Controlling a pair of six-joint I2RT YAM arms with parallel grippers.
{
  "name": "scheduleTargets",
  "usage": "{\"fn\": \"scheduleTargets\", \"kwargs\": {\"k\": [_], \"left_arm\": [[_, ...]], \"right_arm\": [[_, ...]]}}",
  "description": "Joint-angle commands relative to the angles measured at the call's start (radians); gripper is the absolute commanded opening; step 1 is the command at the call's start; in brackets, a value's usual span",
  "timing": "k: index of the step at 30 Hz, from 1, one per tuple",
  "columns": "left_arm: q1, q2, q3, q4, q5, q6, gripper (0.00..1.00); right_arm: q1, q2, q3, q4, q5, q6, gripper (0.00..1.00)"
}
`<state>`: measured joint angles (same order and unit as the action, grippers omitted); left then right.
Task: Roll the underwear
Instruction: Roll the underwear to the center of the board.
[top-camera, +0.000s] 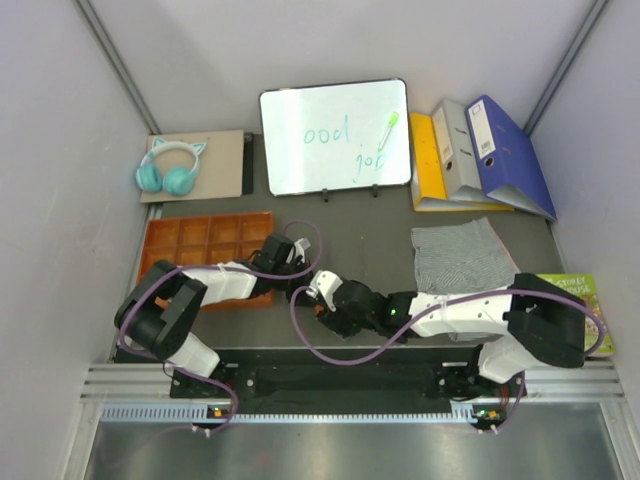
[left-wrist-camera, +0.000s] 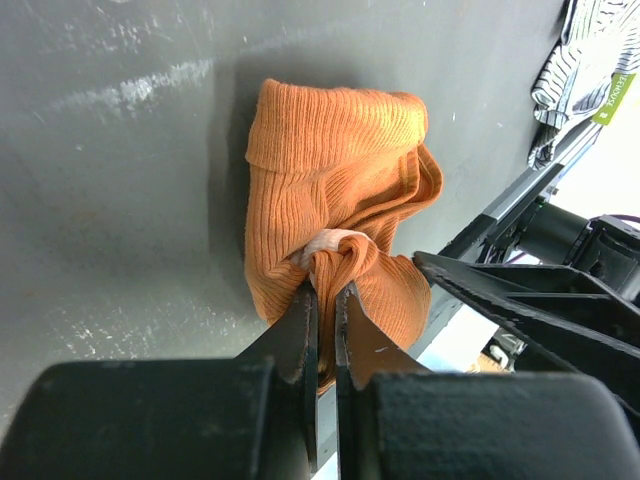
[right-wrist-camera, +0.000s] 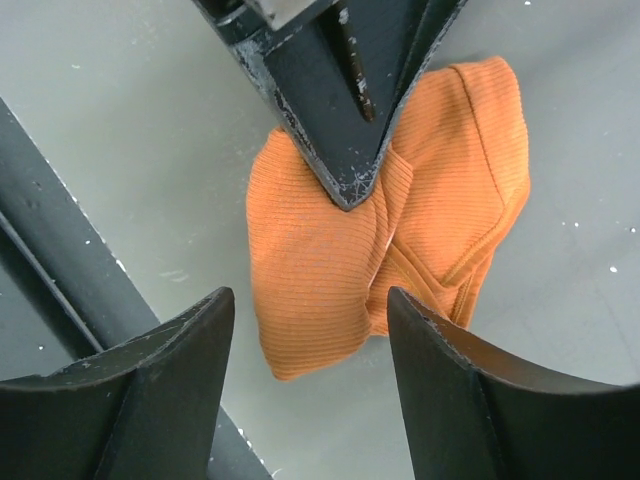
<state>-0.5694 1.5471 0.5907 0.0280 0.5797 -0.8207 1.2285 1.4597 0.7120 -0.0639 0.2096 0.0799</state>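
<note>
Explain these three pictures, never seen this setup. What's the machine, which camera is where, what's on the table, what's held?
Two robot arms are bolted at the near edge of a grey table. One picture looks down from above. The other two come from cameras on the left and right wrists. The left gripper is shut, pinching the bunched orange briefs, which lie on the table. The right gripper hangs open over the same briefs and holds nothing. Also on the table are striped boxers, an orange tray, teal headphones, a whiteboard, binders and a book.
</note>
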Motion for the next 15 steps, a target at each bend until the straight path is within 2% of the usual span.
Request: {"fn": "scheduleTargets", "kwargs": {"k": [1, 4, 5, 9, 10, 11, 12, 15], "left_arm": [[-0.007, 0.057, -0.025, -0.077, -0.092, 0.038, 0.00], [-0.006, 0.054, -0.028, -0.073, -0.084, 0.038, 0.00], [-0.006, 0.051, -0.032, -0.056, -0.083, 0.035, 0.00], [-0.006, 0.039, -0.037, -0.037, -0.057, 0.034, 0.00], [-0.006, 0.035, -0.035, -0.037, -0.055, 0.034, 0.04], [-0.006, 0.028, -0.034, -0.037, -0.055, 0.035, 0.17], [-0.001, 0.013, -0.032, -0.042, -0.054, 0.038, 0.23], [0.008, -0.045, -0.008, -0.094, -0.055, 0.078, 0.44]], "right_arm": [[0.017, 0.017, -0.020, 0.102, 0.004, -0.019, 0.60], [0.016, 0.031, -0.017, 0.107, 0.004, -0.019, 0.47], [0.016, 0.040, -0.016, 0.108, 0.002, -0.019, 0.36], [0.017, 0.059, -0.008, 0.115, -0.030, -0.020, 0.15], [0.016, 0.063, 0.000, 0.108, -0.036, -0.020, 0.11], [0.016, 0.067, 0.006, 0.102, -0.042, -0.014, 0.04], [0.014, 0.074, 0.010, 0.095, -0.059, -0.008, 0.01], [-0.017, 0.071, 0.024, 0.069, -0.131, 0.035, 0.00]]}}
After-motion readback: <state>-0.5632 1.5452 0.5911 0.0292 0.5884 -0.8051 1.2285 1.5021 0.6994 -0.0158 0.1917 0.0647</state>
